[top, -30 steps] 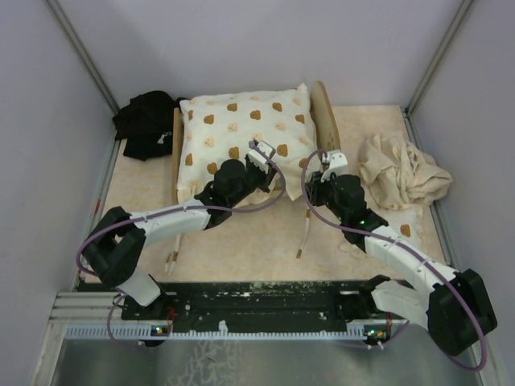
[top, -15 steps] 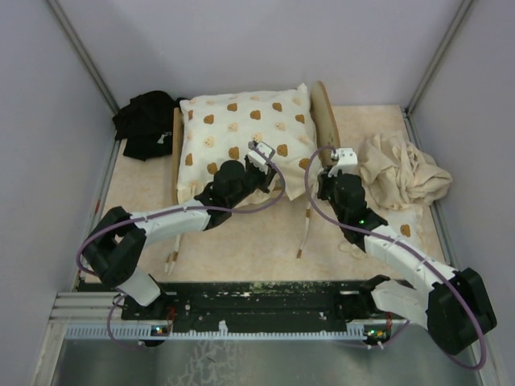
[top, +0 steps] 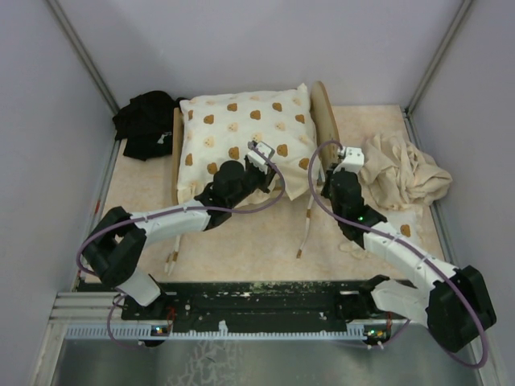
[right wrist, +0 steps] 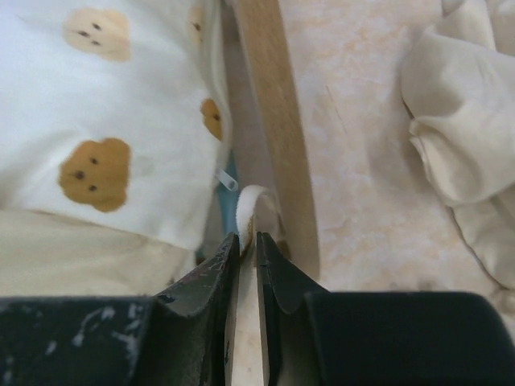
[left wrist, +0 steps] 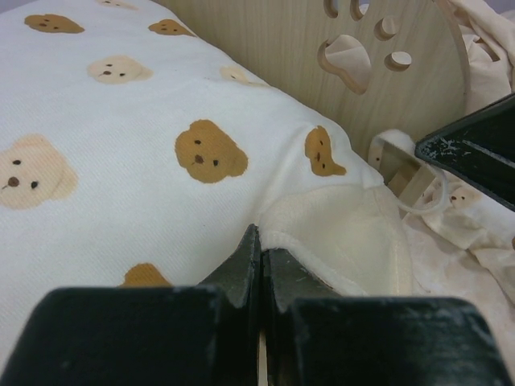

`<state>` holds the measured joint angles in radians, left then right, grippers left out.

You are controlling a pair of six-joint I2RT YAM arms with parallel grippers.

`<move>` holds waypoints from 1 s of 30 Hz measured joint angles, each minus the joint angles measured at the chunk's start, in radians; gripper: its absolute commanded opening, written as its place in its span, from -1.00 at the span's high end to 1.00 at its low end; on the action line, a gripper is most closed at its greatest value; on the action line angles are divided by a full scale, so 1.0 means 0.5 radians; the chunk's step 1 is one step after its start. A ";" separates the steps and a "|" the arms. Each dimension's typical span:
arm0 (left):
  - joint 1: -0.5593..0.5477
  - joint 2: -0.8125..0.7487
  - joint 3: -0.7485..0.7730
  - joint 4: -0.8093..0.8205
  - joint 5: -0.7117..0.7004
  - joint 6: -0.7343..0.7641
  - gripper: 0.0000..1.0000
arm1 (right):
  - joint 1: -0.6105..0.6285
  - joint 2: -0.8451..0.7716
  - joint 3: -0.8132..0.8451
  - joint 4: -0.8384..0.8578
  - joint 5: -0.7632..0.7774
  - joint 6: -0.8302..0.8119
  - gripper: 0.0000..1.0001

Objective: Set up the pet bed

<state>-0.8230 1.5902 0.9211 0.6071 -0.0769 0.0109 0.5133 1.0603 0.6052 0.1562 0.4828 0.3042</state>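
Pet bed (top: 325, 121) is sitting far-centre, headboard (left wrist: 402, 88) at right, bear-print cushion (top: 241, 129) lying over it. Beige cloth (top: 402, 173) is lying at right. Left gripper (left wrist: 259, 249) is pinching the cushion's near hem, fingers together. Right gripper (right wrist: 248, 241) is clamping white loop (right wrist: 251, 205) beside the headboard.

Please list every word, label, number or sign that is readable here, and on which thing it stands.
No words or numbers can be read in any view.
A paw-print cutout, a sign without letters, on the light-wood rounded headboard.
A small pale tag at the edge of the cream cushion with brown bear-face prints: too small to read.
A whitish mark on the black cloth: too blurred to read.
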 measured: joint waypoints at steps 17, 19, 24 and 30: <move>0.000 0.001 0.001 0.012 0.000 -0.027 1.00 | 0.026 -0.400 -0.052 -0.418 0.110 0.082 0.56; 0.000 0.002 0.001 0.012 0.000 -0.029 1.00 | 0.026 -0.467 -0.161 -0.399 0.083 0.150 0.56; 0.000 0.024 0.002 0.014 -0.002 -0.031 1.00 | 0.026 -0.452 -0.426 -0.264 0.035 0.408 0.55; 0.000 0.052 0.015 0.013 -0.004 -0.036 1.00 | 0.026 -0.205 -0.608 0.092 0.011 0.802 0.50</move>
<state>-0.8230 1.6161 0.9287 0.6136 -0.0788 -0.0071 0.5262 0.9577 0.3012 0.2020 0.4881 0.7052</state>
